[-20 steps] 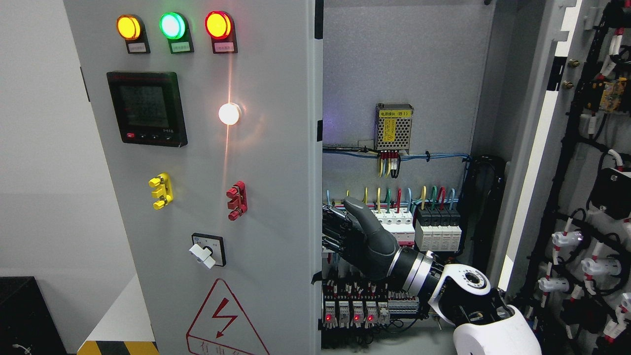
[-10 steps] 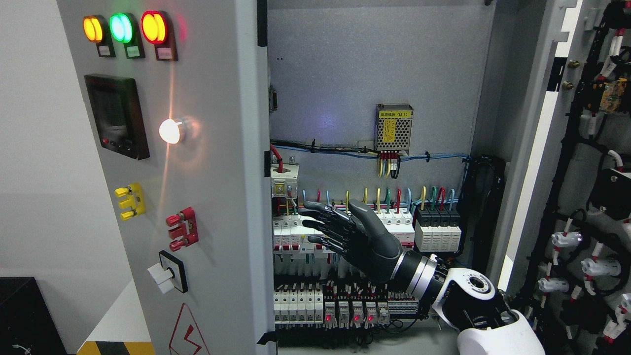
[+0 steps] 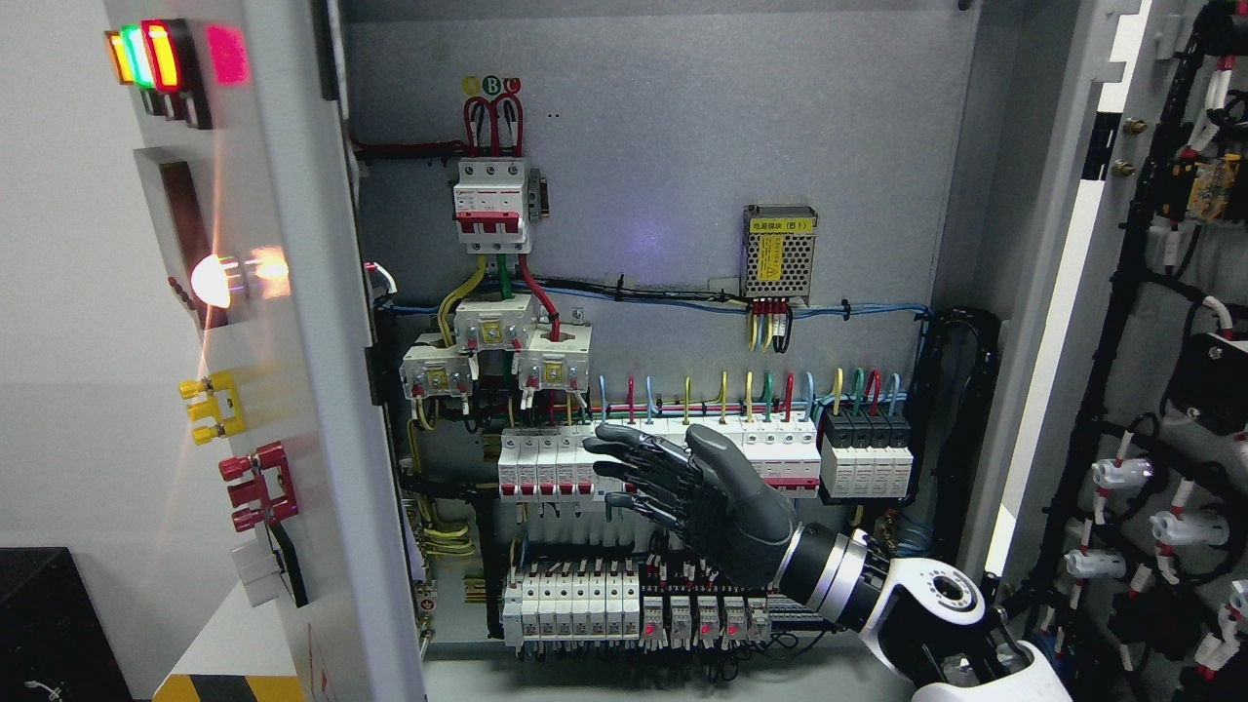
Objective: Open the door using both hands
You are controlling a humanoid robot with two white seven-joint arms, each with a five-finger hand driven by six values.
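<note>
- My right hand (image 3: 682,487) reaches in from the lower right, with the fingers (image 3: 624,456) stretched out and apart; it holds nothing.
- The hand is in front of the row of white breakers (image 3: 546,463), well apart from the left door (image 3: 302,390).
- The left door stands wide open at the left, seen almost from its edge, with the indicator lamps (image 3: 146,57) at its top and a yellow switch (image 3: 210,407) and a red switch (image 3: 255,485) lower.
- The right door (image 3: 1063,292) is open too, at the right side.
- Inside the cabinet (image 3: 663,146), a small power supply (image 3: 778,251) hangs on the back wall.
</note>
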